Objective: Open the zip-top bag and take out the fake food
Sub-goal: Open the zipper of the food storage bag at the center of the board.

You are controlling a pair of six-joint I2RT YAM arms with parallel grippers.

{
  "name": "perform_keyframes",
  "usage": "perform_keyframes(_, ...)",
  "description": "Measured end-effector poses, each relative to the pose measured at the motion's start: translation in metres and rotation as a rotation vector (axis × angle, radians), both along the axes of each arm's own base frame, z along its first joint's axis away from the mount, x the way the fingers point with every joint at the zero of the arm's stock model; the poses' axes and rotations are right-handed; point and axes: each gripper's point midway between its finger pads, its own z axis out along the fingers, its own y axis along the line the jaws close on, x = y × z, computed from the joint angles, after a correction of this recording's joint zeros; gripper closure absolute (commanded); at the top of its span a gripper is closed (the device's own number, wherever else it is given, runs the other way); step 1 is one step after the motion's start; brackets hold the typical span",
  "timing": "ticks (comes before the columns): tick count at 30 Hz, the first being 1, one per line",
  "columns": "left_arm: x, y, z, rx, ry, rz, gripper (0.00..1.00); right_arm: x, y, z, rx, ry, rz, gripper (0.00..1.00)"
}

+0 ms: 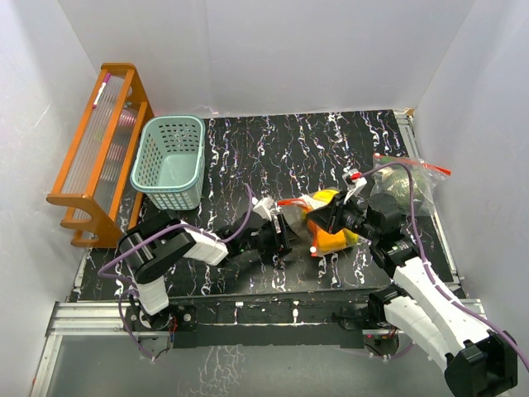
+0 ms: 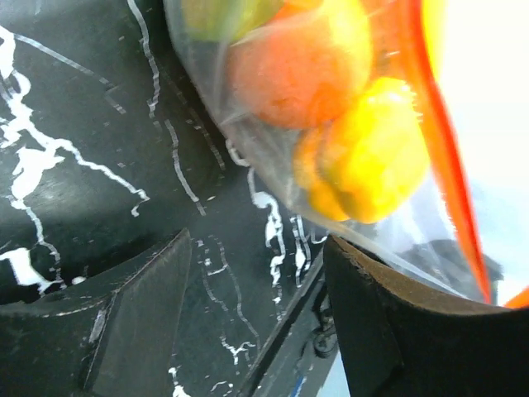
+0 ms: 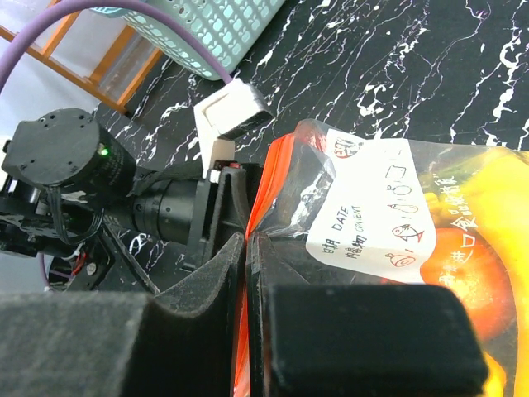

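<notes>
Nearest you, your right gripper (image 3: 248, 248) has its fingers pressed together on the orange-red zip strip (image 3: 266, 178) of the clear plastic zip-top bag (image 3: 364, 198), which is held up above the black marbled table (image 1: 273, 149). Your left gripper (image 2: 256, 273), just beside it, stands with fingers spread, the bag's film reaching over one finger, nothing pinched. The glossy plastic fake food (image 1: 331, 236), a round orange (image 2: 297, 66) and a yellow-orange pepper (image 2: 372, 153) among it, is inside the bag. If the left fingers catch both lips or bare film, I judge a pull would drag the whole bag or slip the strip from the right pinch. Farther off stands the teal slatted basket (image 1: 169, 161), well apart
</notes>
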Motion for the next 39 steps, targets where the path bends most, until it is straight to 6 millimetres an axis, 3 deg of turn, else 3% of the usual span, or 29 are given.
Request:
perform_keyframes(10,0.015,-0.028,0.070,-0.285,-0.065,0.024,0.39,-0.002,0.001,0.000,0.002,0.003,0.008,0.92)
perform_keyframes(17,0.025,-0.048,0.086,-0.302,-0.092,0.021,0.39,-0.003,0.001,0.001,0.005,-0.001,0.010,0.92)
perform_keyframes(21,0.025,-0.062,0.075,-0.235,-0.094,0.016,0.45,-0.003,0.000,0.004,0.007,-0.009,0.010,0.92)
perform_keyframes(25,0.021,-0.070,0.052,-0.117,-0.076,0.010,0.73,-0.001,-0.003,-0.001,-0.007,0.003,-0.011,0.92)
perform_keyframes(29,0.018,-0.064,0.030,0.005,-0.074,0.018,0.98,-0.005,-0.002,0.001,-0.006,-0.005,0.000,0.92)
perform_keyframes(33,0.017,-0.047,0.013,0.133,-0.079,0.041,1.00,-0.003,-0.004,0.001,-0.014,-0.013,-0.009,0.92)
perform_keyframes(39,0.016,-0.019,0.012,0.225,-0.096,0.088,1.00,0.001,-0.008,-0.001,-0.035,-0.023,-0.040,0.92)
